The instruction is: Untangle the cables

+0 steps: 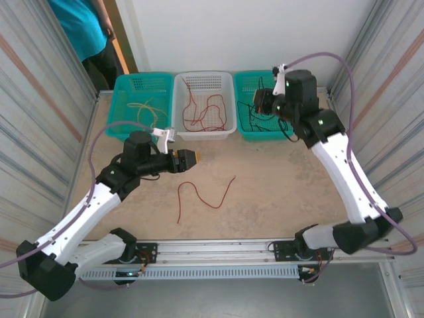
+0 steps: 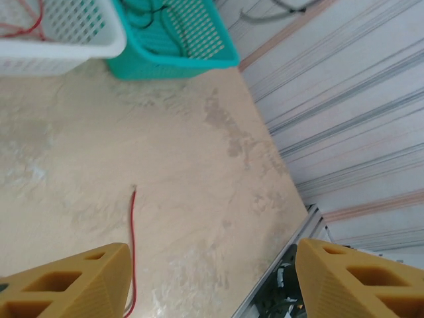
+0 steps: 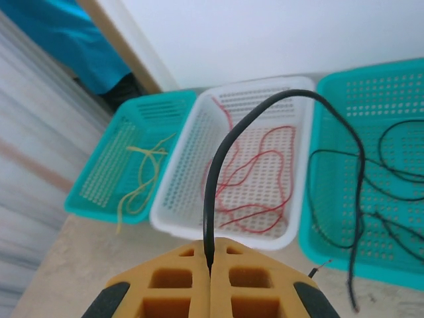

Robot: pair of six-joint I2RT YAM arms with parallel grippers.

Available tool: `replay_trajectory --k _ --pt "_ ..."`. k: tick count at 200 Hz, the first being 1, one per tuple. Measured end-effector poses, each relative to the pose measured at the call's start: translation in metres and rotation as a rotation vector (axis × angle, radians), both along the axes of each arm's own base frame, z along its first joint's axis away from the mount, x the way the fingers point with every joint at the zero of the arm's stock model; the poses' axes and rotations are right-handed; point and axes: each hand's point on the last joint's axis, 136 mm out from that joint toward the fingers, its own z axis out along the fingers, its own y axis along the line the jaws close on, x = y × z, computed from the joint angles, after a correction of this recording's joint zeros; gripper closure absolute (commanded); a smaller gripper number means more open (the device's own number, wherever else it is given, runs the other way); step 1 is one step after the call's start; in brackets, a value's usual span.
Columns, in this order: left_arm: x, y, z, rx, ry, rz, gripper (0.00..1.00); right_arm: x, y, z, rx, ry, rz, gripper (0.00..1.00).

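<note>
The table [image 1: 285, 179] lay mostly bare, hemmed by ribbed walls [image 1: 40, 79] on both sides and a rail [image 1: 218, 248] along its near edge, with wide open room across the middle. Three baskets stood touching in a row at the far edge: a teal left basket [image 1: 124, 99], a white basket [image 1: 177, 109] and a teal right basket [image 1: 245, 85].

The left gripper [image 1: 192, 158] hung over the table's left-centre, just short of the white basket, its fingers [image 2: 99, 271] spread wide with nothing between them. The right gripper [image 1: 260, 101] stood above the right basket, its jaws pressed together and pinching a black cable [image 3: 218, 152] that arched up and over into that basket.

A loose red cable [image 1: 199, 192] lay curled on the open table, just on the near side of the left gripper and apart from every edge. Black cables [image 3: 371, 185] lay in the right basket, red cables [image 1: 205, 112] in the white one, yellow cables [image 1: 147, 109] in the left.
</note>
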Motion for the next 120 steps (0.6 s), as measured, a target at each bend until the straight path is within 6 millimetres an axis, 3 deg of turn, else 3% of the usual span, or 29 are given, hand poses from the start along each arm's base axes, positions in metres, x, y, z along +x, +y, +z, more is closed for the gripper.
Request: replay_trajectory --k 25,32,47,68,97,120 --pt "-0.002 0.005 -0.020 0.035 0.053 0.023 0.33 0.048 -0.019 -0.017 -0.039 0.055 -0.041 0.97" --pt "-0.002 0.007 -0.026 0.048 0.067 0.033 0.33 0.061 -0.024 -0.022 -0.052 0.068 -0.053 0.90" --pt "-0.003 0.013 -0.037 0.078 0.102 0.059 0.34 0.086 -0.035 -0.032 -0.079 0.090 -0.081 0.64" --pt "-0.001 0.023 -0.047 0.114 0.137 0.100 0.33 0.109 -0.048 -0.050 -0.109 0.136 -0.117 0.56" --pt "-0.001 0.033 -0.058 0.152 0.174 0.136 0.30 0.114 -0.058 -0.077 -0.137 0.215 -0.147 0.55" --pt "-0.003 0.039 -0.069 0.198 0.200 0.147 0.31 0.098 -0.052 -0.096 -0.156 0.256 -0.136 0.54"
